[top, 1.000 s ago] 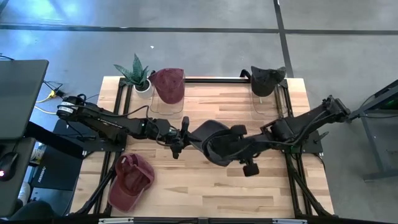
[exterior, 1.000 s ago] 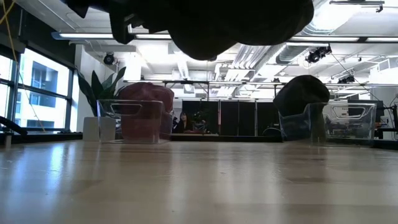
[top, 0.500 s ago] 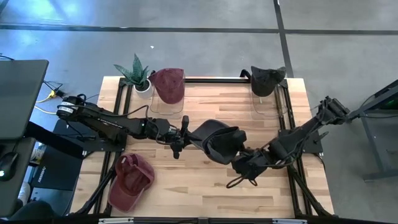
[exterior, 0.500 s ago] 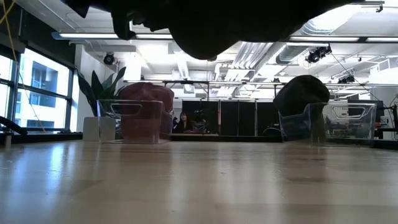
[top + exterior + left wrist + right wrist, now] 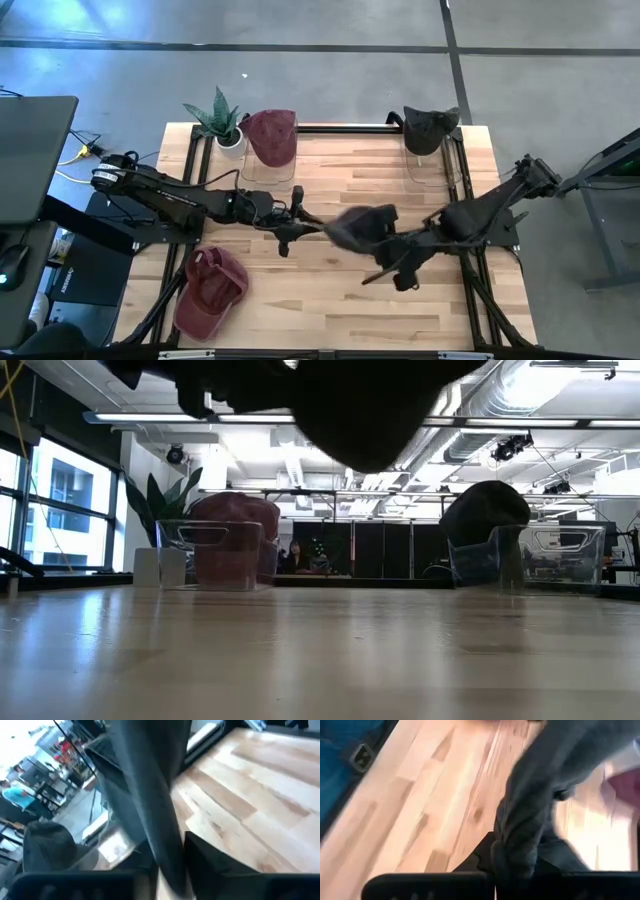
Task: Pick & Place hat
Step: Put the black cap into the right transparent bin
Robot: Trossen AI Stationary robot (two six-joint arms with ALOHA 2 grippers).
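— Any legible text, labels, brands or numbers in any view?

— None. The hats, the bins, the table and the arms show no readable marking.

— Room behind the table?

— No sign or lettering there can be made out either.

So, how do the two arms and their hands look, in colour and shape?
Both arms are dark, almost black, built from slim jointed segments. The left arm has a pale band near its base. The left hand and the right hand each end in two thin dark fingers. No other markings are readable.
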